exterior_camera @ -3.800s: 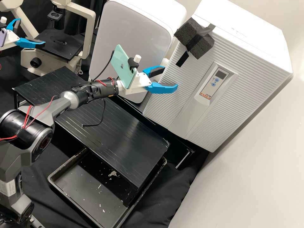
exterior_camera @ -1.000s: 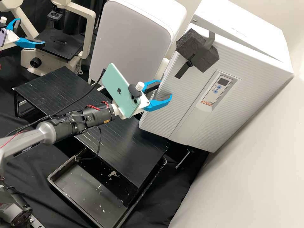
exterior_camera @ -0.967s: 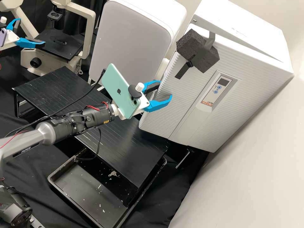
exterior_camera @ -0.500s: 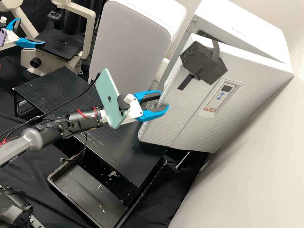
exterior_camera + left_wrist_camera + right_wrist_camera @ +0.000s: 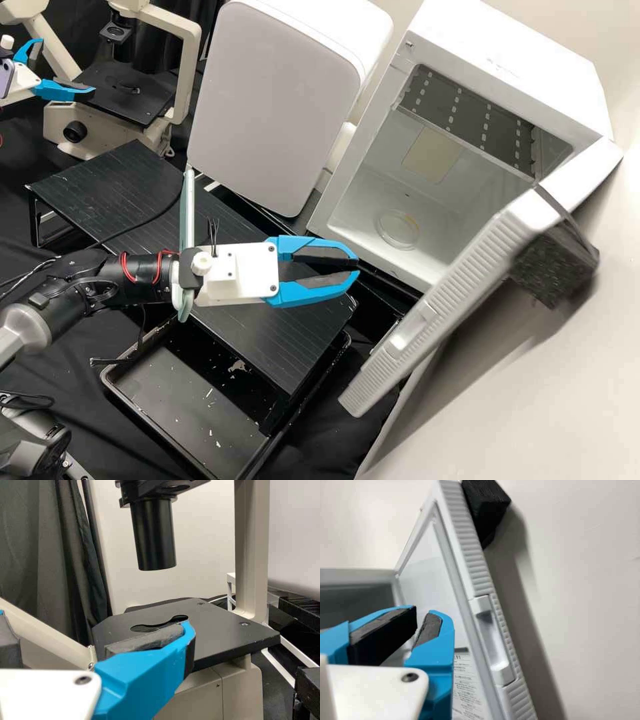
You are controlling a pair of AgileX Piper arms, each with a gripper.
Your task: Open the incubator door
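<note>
High view: The incubator door (image 5: 467, 283) swings wide from the white incubator (image 5: 507, 60), a clear round dish (image 5: 398, 230) on its floor; my right gripper (image 5: 358, 267), empty and slightly parted, hangs apart from the door's edge. My left gripper (image 5: 65, 68) sits open by a microscope (image 5: 190, 73).

Left wrist view: One blue finger (image 5: 145, 675) before the microscope's black stage (image 5: 225, 635).

Right wrist view: My right gripper's (image 5: 424, 611) narrow gap, near the open door's recessed handle (image 5: 492, 637).
</note>
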